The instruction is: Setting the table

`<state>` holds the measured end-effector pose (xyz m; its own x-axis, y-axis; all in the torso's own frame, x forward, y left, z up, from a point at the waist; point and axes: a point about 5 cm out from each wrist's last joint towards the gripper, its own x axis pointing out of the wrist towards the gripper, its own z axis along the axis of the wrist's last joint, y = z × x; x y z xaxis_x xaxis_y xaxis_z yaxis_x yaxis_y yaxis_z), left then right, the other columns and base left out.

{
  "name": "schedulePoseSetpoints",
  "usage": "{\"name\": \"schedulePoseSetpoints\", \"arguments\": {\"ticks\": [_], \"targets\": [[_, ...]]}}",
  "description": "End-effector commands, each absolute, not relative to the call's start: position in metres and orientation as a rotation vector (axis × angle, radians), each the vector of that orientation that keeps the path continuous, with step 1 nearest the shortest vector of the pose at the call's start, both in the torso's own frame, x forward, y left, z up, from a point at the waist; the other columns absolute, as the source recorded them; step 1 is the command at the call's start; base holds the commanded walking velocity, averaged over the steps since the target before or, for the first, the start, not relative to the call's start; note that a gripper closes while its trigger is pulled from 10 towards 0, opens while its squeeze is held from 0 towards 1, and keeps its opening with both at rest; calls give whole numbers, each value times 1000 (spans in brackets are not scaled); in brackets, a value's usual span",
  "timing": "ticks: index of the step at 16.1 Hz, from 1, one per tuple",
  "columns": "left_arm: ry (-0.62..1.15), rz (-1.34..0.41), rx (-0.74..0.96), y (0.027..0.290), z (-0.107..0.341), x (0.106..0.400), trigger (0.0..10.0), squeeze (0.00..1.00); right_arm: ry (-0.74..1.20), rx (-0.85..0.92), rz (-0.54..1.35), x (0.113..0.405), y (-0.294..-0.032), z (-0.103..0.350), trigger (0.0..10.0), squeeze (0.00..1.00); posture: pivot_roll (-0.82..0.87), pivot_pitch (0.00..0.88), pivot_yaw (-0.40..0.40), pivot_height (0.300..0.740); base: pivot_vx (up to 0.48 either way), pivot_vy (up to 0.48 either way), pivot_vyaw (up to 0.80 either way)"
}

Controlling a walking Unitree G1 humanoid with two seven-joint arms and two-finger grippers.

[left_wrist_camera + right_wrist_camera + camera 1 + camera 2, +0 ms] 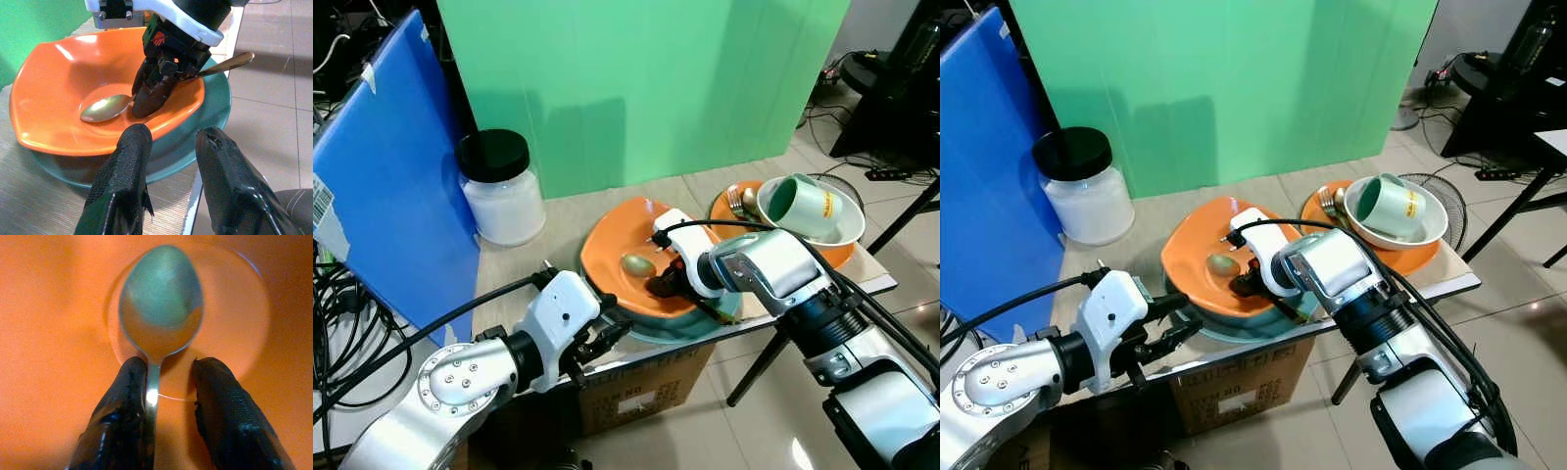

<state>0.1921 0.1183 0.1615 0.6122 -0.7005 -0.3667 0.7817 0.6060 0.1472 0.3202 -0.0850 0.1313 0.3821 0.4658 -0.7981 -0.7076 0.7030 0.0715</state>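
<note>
Two tools are at work over the counter [524, 257]. The right tool [164, 377] is down inside the orange bowl [607, 257], with its fingers [122, 406] a little spread, one on each side of the spoon [161, 308] neck. One finger touches the handle; the other stands apart from it, so the spoon is not pinched. The spoon head lies in the bottom of the bowl, just in front of this tool, and its handle goes back under the wrist and out over the bowl rim. The bowl sits on a teal plate [215, 105].

The left tool [171, 166] hovers just beside the near edge of the teal plate, at the counter edge, with its fingers spread and holding nothing.

Beyond the right tool, to its right side, there is an orange plate [842, 253] with a white bowl [847, 227] on it, and a green mug [808, 204] lies tilted in that bowl. A fork [735, 201] rests on the same plate. Far from the left tool, toward the green wall [636, 88], a white jar [501, 191] with a black lid stands beside a blue board [391, 176].
</note>
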Motion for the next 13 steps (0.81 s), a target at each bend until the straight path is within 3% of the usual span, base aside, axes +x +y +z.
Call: {"name": "schedulePoseSetpoints", "arguments": {"ticks": [1, 8, 13], "targets": [[265, -883, 322, 116, 165, 190, 10000, 0, 910, -315, 758, 322, -86, 132, 0, 0, 146, 0, -26, 740, 0, 0, 0], [238, -867, 325, 117, 167, 197, 10000, 0, 829, -266, 736, 330, -85, 145, 0, 0, 137, 0, -15, 740, 0, 0, 0], [177, -805, 315, 115, 174, 217, 10000, 0, 614, -121, 696, 325, -101, 181, 0, 0, 118, 0, 12, 740, 0, 0, 0]]}}
